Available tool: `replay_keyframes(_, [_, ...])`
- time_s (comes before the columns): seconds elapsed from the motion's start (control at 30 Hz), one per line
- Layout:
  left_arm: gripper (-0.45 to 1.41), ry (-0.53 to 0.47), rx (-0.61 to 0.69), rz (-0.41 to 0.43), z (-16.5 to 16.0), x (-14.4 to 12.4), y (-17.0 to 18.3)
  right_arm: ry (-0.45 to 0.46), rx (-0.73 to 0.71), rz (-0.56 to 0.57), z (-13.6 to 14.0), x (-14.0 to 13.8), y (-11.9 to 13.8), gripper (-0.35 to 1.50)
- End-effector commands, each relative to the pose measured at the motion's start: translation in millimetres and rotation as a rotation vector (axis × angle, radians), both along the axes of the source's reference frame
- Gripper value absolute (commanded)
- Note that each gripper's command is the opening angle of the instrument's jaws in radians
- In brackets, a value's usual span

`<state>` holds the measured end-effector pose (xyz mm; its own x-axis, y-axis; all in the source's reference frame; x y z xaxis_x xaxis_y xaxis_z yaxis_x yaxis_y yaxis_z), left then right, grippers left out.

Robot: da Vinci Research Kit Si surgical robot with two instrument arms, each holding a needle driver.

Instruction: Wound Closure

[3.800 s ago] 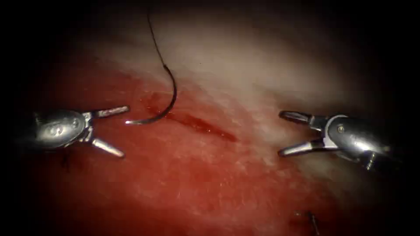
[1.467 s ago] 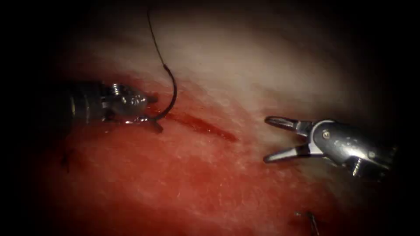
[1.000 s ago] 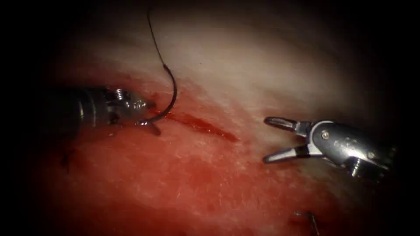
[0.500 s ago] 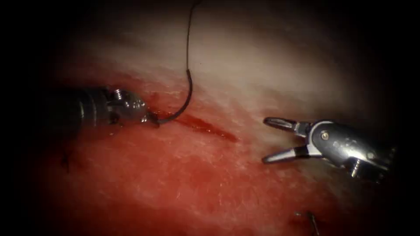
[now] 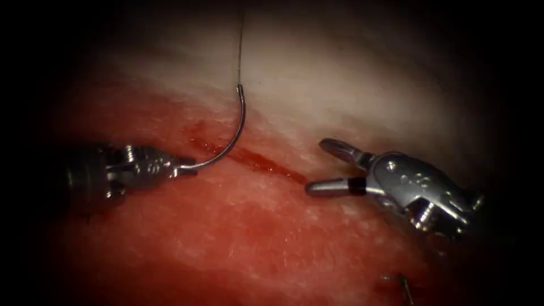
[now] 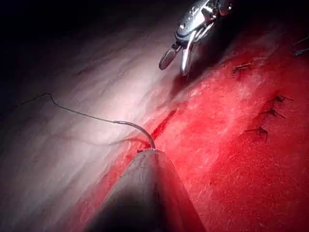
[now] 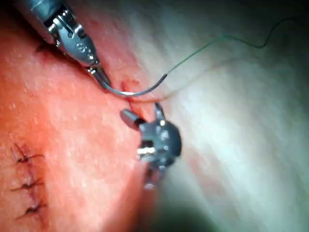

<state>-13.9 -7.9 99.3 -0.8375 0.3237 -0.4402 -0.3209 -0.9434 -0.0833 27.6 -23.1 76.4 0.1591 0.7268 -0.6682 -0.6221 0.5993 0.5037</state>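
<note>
Over the left side of the dark red cut (image 5: 258, 161) in the pale and red pork-belly tissue (image 5: 294, 238), your left arm's slim steel needle driver (image 5: 182, 168) has its jaws clamped on the curved steel needle (image 5: 229, 144) close to its pointed end, so the rest of the arc swings free above the surface and up to the blunt end, where the thin dark thread (image 5: 240, 51) joins and runs away over the pale tissue. Held that way, the needle is clear of the tissue rather than buried in it; in the left wrist view the curve (image 6: 140, 131) rises straight out of the tool's tip over the cut (image 6: 161, 123), and the thread (image 6: 72, 111) lies slack across the white fat, which suggests nothing is pulling on it. Your right arm's steel needle driver (image 5: 320, 167) sits on the right side, its jaws spread apart and holding nothing, tips pointed toward the far end of the cut and near it, a stance that reads as ready to receive. From the right wrist view you can see the gap between its open tips (image 7: 142, 116) and the needle's arc (image 7: 137, 92) just beside them. Dark finished stitches (image 7: 26, 183) lie well apart on the red tissue.
</note>
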Motion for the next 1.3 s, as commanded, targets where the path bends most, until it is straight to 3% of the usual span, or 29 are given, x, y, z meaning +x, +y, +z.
replay_keyframes(0.03, [-0.45, 0.006, -0.026, -0.003, 0.4, -0.6, 0.0, -0.008, 0.016, 0.028, 0.5, 1.6, -0.3, 0.55])
replay_keyframes(0.1, [-0.45, 0.023, -0.067, 0.000, 0.1, -0.7, -0.1, -0.016, 0.049, 0.071, 0.5, 1.8, -0.3, 0.37])
replay_keyframes(0.2, [-0.45, 0.034, -0.131, 0.023, -0.3, -0.9, -0.2, -0.008, 0.130, 0.140, 0.5, 1.7, -0.2, 0.24])
replay_keyframes(0.37, [-0.45, 0.077, -0.267, 0.071, -1.3, -1.9, -0.9, -0.026, 0.183, 0.197, 0.6, 1.6, 0.2, 0.29])
replay_keyframes(0.43, [-0.45, 0.082, -0.308, 0.087, -1.7, -2.5, -1.2, -0.025, 0.189, 0.197, 0.6, 1.7, 0.6, 0.35])
replay_keyframes(0.47, [-0.45, 0.034, -0.339, 0.138, -2.1, -3.0, -1.4, -0.015, 0.196, 0.199, 0.6, 1.7, 0.9, 0.52])
replay_keyframes(0.53, [-0.45, -0.004, -0.340, 0.161, -2.2, -3.1, -1.4, -0.002, 0.198, 0.193, 0.7, 1.7, 1.1, 0.62])
replay_keyframes(0.6, [-0.45, -0.060, -0.347, 0.195, -2.4, -3.3, -1.5, 0.030, 0.194, 0.184, 0.9, 1.6, 1.5, 0.91])
replay_keyframes(0.63, [-0.45, -0.061, -0.353, 0.192, -2.6, -3.3, -1.5, 0.048, 0.192, 0.176, 1.1, 1.6, 1.8, 1.21])
replay_keyframes(0.8, [-0.45, -0.058, -0.366, 0.197, -2.7, -3.0, -1.6, 0.076, 0.173, 0.188, 1.2, 1.6, 1.8, 1.28])
replay_keyframes(0.93, [-0.45, -0.079, -0.402, 0.220, -3.1, -2.8, -1.8, 0.106, 0.172, 0.175, 1.3, 2.1, 2.2, 1.26])
replay_keyframes(1.03, [-0.45, -0.089, -0.429, 0.227, -3.8, -2.7, -2.0, 0.130, 0.175, 0.158, 1.4, 2.4, 2.6, 1.07])
replay_keyframes(1.3, [-0.45, -0.087, -0.465, 0.235, -5.7, -2.7, -2.4, 0.143, 0.189, 0.174, 1.8, 3.8, 3.5, 1.02])
